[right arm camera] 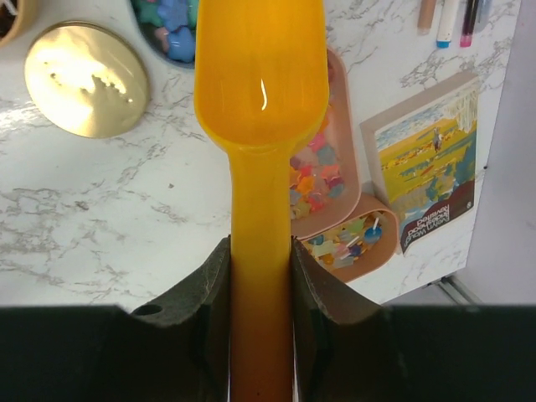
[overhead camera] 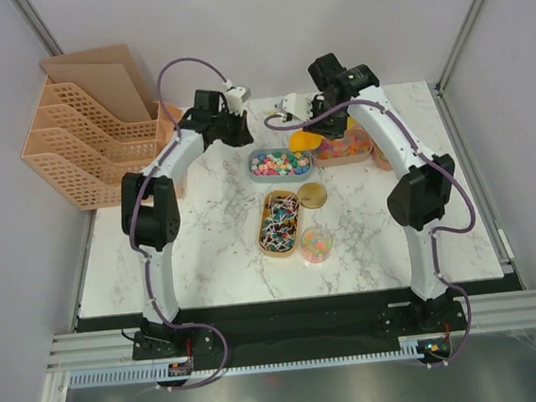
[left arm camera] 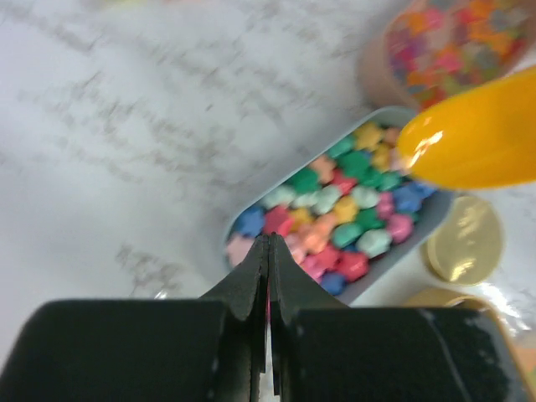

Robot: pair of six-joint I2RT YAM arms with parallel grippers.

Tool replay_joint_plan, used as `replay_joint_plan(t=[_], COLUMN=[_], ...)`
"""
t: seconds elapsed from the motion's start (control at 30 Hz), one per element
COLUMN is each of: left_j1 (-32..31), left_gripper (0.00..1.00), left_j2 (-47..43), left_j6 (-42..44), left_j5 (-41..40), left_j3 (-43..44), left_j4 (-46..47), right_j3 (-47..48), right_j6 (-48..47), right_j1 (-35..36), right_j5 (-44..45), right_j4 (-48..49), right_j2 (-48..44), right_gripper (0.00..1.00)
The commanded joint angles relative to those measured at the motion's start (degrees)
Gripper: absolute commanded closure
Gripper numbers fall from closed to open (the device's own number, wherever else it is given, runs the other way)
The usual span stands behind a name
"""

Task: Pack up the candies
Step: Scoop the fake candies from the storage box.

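Note:
Star-shaped candies (overhead camera: 280, 164) in mixed colours fill a grey-blue tray (left arm camera: 244, 207); they show close up in the left wrist view as candies (left arm camera: 343, 213). More candies (right arm camera: 314, 180) lie in a pink tray (overhead camera: 343, 146). My left gripper (left arm camera: 269, 240) is shut and empty, hovering over the grey-blue tray's left end; from above the left gripper (overhead camera: 241, 132) sits just behind that tray. My right gripper (right arm camera: 260, 251) is shut on the handle of a yellow scoop (right arm camera: 260, 67). The scoop's empty bowl (overhead camera: 302, 141) hangs between the two trays.
A gold lid (overhead camera: 312, 195) lies mid-table. In front of it stand a wooden oval tray (overhead camera: 280, 222) of wrapped sweets and a small clear tub (overhead camera: 316, 244) of candies. A book (right arm camera: 427, 159) and pens (right arm camera: 452, 21) lie at the back. A peach file rack (overhead camera: 90, 133) stands at the far left.

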Motion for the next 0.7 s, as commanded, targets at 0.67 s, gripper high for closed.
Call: replay_joint_plan(t=[0.67], left_j1=[1.35], left_gripper=[0.98], left_j2=[-1.48], left_j6=[5.38], left_j5=[-9.91], left_j3=[-11.46], left_j4=[3.33], right_j3=[-1.82], right_j6=[-8.78], right_j1=[1.43], right_j5=[11.67], right_j4=[-10.48], right_j2=[3.36], right_gripper=[1.0])
